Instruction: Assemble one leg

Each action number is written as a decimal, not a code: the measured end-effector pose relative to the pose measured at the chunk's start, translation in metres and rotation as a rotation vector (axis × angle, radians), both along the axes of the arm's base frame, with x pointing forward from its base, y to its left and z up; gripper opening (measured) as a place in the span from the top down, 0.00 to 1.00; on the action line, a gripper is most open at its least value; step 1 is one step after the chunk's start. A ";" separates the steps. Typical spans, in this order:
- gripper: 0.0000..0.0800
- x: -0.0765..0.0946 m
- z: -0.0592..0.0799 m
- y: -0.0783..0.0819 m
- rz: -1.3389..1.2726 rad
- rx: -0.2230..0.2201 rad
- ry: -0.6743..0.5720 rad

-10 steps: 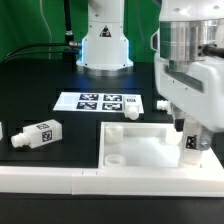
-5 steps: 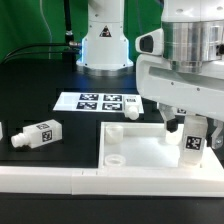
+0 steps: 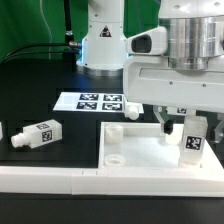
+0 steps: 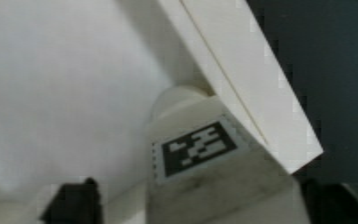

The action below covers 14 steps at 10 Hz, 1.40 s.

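Observation:
A white leg (image 3: 192,140) with a black-and-white tag stands upright on the front right corner of the large white tabletop (image 3: 140,152). My gripper (image 3: 187,128) hangs over it, jaws apart on either side of the leg. In the wrist view the leg (image 4: 202,150) stands against the tabletop's edge (image 4: 247,80), and my gripper (image 4: 208,205) is open, with a gap between each dark fingertip (image 4: 73,200) and the leg. A second leg (image 3: 38,133) lies on the black table at the exterior view's left, and a third (image 3: 131,105) lies by the marker board.
The marker board (image 3: 95,101) lies behind the tabletop. A long white border rail (image 3: 60,180) runs along the front. Part of another white piece (image 3: 2,131) shows at the left edge. The robot base (image 3: 105,45) stands at the back.
My wrist and hand have turned about the vertical axis over the leg. The leg has stayed upright in the same spot on the tabletop's corner.

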<state>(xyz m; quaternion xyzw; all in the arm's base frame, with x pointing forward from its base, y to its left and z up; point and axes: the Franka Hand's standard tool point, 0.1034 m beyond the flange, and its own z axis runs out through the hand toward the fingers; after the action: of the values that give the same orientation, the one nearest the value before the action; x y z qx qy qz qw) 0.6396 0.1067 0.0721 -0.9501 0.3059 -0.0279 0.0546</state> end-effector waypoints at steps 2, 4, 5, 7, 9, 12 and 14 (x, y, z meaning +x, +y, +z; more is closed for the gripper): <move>0.65 0.000 0.000 0.000 -0.158 0.014 0.014; 0.65 0.000 -0.001 0.000 -0.339 0.027 0.030; 0.65 0.000 -0.001 0.000 -0.507 0.037 0.043; 0.65 0.000 -0.002 -0.002 -0.919 0.081 0.092; 0.65 0.000 -0.003 -0.004 -1.166 0.132 0.127; 0.64 0.000 -0.003 -0.003 -1.100 0.125 0.119; 0.46 0.002 -0.001 0.001 -0.595 0.073 0.051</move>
<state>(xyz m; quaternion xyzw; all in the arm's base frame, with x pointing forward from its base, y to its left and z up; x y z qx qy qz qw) 0.6416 0.1081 0.0707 -0.8166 0.5729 -0.0079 0.0704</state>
